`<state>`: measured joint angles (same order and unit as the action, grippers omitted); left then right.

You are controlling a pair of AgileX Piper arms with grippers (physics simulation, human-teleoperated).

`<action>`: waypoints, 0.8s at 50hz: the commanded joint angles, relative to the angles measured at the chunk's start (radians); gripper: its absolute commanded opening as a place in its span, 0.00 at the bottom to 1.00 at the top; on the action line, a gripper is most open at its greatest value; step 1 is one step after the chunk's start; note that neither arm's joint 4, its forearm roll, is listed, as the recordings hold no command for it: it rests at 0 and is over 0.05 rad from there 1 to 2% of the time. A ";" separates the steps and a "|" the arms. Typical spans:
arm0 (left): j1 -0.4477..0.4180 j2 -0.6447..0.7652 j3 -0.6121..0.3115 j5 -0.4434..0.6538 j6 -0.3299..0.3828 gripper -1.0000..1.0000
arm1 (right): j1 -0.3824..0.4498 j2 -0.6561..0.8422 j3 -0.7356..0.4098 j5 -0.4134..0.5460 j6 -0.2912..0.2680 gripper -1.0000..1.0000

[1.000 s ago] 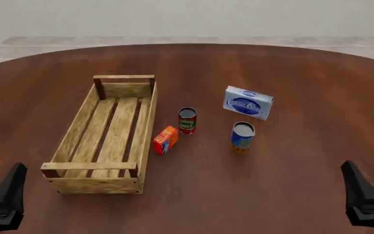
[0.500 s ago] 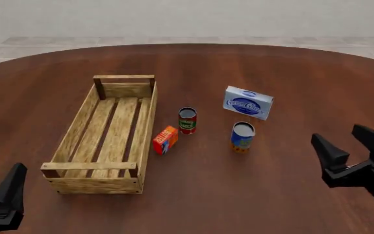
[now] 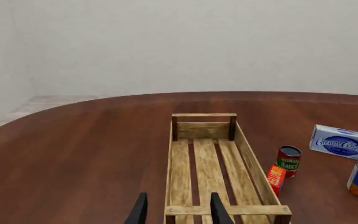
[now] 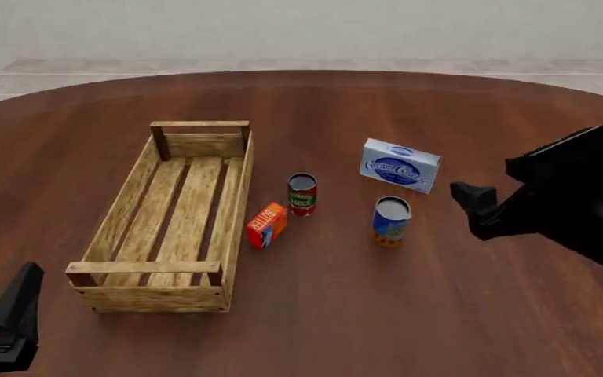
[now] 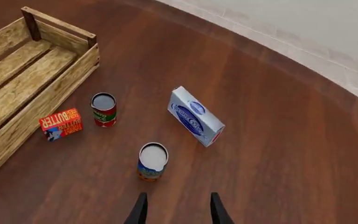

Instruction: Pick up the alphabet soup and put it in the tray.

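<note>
While left jaws (image 4: 3,326) idle low, parted, right jaws (image 5: 175,208) hover parted near alphabet soup (image 4: 391,221).

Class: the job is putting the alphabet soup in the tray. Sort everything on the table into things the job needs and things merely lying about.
Needed: alphabet soup, standing upright; tray; right gripper, open and nearest the soup.

Lying about: tomato sauce can; butter box; cream cheese box.

Tray (image 4: 233,206) pale rough wood; table (image 4: 407,314) glossy dark wood.
</note>
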<state>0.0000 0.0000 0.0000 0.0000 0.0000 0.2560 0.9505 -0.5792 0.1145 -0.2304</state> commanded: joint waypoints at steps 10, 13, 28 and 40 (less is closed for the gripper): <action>0.000 0.000 0.000 0.000 0.000 1.00 | 0.049 0.296 -0.227 0.132 -0.010 1.00; 0.000 0.000 0.000 0.000 0.000 1.00 | 0.070 0.331 -0.262 0.156 0.015 1.00; 0.000 0.000 0.000 0.000 0.000 1.00 | 0.082 0.481 -0.358 0.174 0.021 1.00; 0.000 0.000 0.000 0.000 0.000 1.00 | 0.098 0.570 -0.403 0.172 0.028 1.00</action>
<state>0.0000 0.0000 0.0000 0.0000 0.0000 0.3398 1.4412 -0.9414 0.2842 -0.2089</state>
